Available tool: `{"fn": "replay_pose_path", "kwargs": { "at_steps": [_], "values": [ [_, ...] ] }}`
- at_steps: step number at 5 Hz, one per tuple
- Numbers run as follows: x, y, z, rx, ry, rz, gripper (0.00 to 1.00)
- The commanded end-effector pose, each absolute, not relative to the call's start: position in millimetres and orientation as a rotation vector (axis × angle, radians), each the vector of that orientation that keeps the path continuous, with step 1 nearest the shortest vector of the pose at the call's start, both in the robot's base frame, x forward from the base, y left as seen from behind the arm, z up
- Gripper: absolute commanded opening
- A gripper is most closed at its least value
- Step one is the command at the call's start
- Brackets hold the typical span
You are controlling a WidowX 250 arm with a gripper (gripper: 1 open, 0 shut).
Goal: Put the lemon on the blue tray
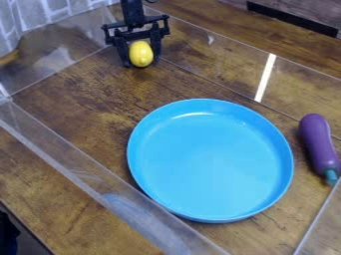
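Note:
The lemon (140,54), small and bright yellow, lies on the wooden table at the back left. My gripper (138,42) has come down over it from above. Its dark fingers (114,37) stand one on each side of the fruit, with no clear gap showing on either side, so the jaws are closed on the lemon. The blue tray (210,161), a large round dish with a shallow rim, sits in the middle of the table, in front and to the right of the lemon, with nothing in it.
A purple eggplant (317,141) with a teal stem lies just right of the tray. Clear plastic walls (60,169) border the wooden table along the left and front. Bare wood lies between lemon and tray.

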State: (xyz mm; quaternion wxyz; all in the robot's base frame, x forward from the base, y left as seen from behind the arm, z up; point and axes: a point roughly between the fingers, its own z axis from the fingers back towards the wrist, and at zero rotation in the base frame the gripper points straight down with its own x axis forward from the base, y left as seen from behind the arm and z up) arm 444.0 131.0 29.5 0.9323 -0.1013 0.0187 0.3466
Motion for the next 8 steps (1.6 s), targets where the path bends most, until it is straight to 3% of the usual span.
{"fn": "replay_pose_path", "kwargs": {
  "at_steps": [1, 2, 4, 6, 7, 8],
  "values": [
    [444.4, 117.0, 45.6, -0.201, 0.005, 0.668, 0.0],
    [446.8, 106.6, 49.8, -0.196, 0.001, 0.64, 0.0],
    [424.0, 96.6, 60.9, -0.186, -0.02, 0.701, 0.0],
    [407.0, 108.8, 86.0, -0.17, -0.045, 0.672, 0.0],
    [394.5, 108.2, 120.5, -0.162, -0.097, 0.64, 0.0],
    [383.9, 80.6, 135.7, -0.165, -0.118, 0.535, 0.0]
  ]
}}
